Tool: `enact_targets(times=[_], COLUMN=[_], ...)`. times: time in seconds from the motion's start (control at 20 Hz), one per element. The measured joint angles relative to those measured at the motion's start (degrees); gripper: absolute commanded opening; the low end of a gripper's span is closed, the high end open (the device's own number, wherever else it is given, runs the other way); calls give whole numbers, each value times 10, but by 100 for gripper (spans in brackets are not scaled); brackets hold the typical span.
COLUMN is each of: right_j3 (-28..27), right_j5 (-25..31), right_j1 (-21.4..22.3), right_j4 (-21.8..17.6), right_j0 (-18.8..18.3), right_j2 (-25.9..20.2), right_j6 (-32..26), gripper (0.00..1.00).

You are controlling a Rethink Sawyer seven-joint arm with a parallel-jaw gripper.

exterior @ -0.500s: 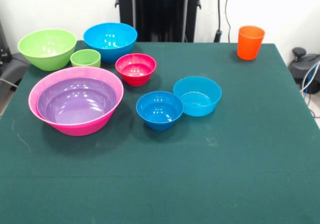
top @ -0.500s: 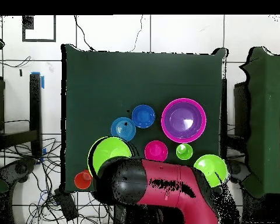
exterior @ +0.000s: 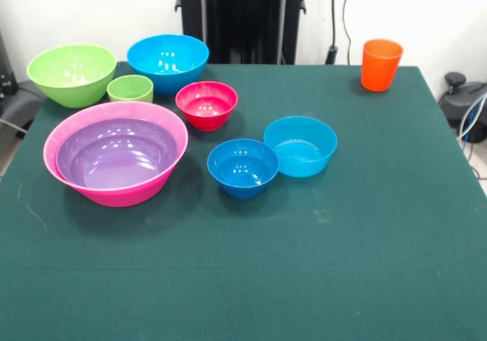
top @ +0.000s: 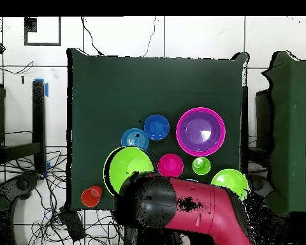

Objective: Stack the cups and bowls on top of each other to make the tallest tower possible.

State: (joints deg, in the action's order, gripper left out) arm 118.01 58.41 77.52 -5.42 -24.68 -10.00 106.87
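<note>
A: State of the tool?

B: The gripper under the red and black arm point(top: 181, 204) is closed and holding a bowl. The glossy lime-green round bowl point(top: 129, 166) sits just beside the arm's head and looks raised off the table.

A: Orientation?

B: Mouth up, axis vertical; being round, it has no long axis in plan.

A: Procedure?

B: Keep the rim level. Farther out, the wide purple bowl point(top: 201, 133) nests in the huge pink bowl point(top: 201, 111) — probably the base. Centre above it, then lower straight.
</note>
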Motion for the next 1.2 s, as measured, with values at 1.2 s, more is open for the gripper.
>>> enact_targets(times=[1.2], right_j3=[0], right_j5=[0], right_j1=[8], right_j4=[-1], right_j0=[-44], right_j2=[-21], right_j6=[0], gripper=[0])
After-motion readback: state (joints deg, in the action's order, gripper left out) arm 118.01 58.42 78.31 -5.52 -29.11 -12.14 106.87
